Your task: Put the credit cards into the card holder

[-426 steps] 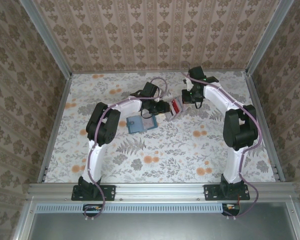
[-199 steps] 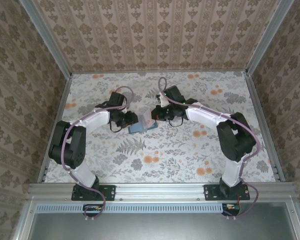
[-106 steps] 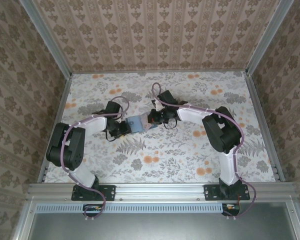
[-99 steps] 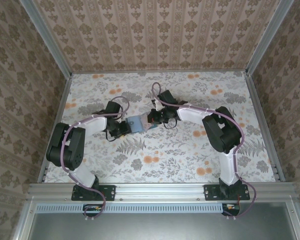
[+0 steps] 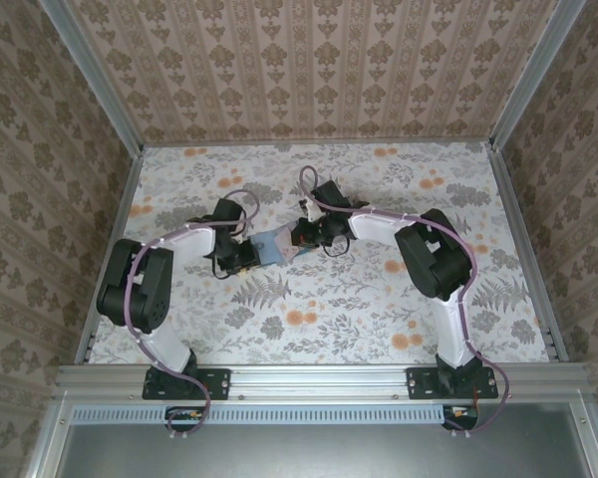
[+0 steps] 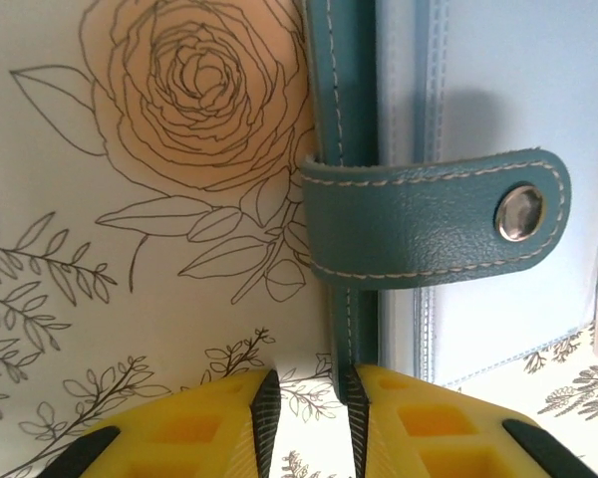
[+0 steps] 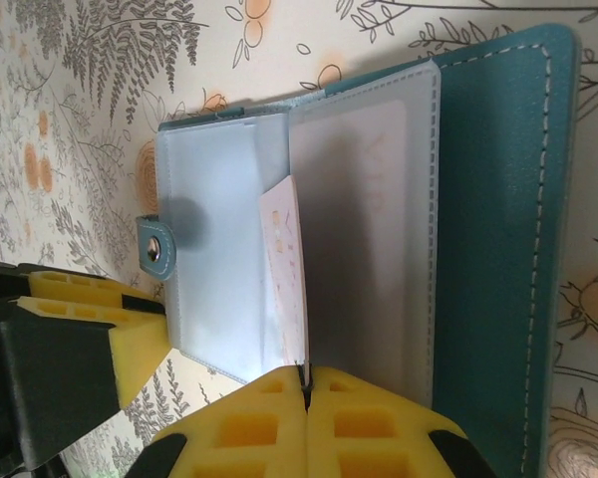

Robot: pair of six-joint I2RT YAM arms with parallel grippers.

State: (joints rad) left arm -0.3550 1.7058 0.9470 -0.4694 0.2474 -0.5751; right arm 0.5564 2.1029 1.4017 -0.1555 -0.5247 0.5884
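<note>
Teal card holder (image 7: 498, 199) lies open; right gripper (image 7: 306, 383) clenched on pale credit card (image 7: 284, 269) at its centre sleeve (image 7: 354, 229); left gripper (image 6: 309, 398) straddles its edge below strap (image 6: 429, 214), grip unclear; hold card flat, slide straight in

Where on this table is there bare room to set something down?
Bare cloth: the far strip between back wall, left arm and right arm; the wide near band between arms and near rail. Crowded at centre, where left fingers and right fingers meet at the card holder.
</note>
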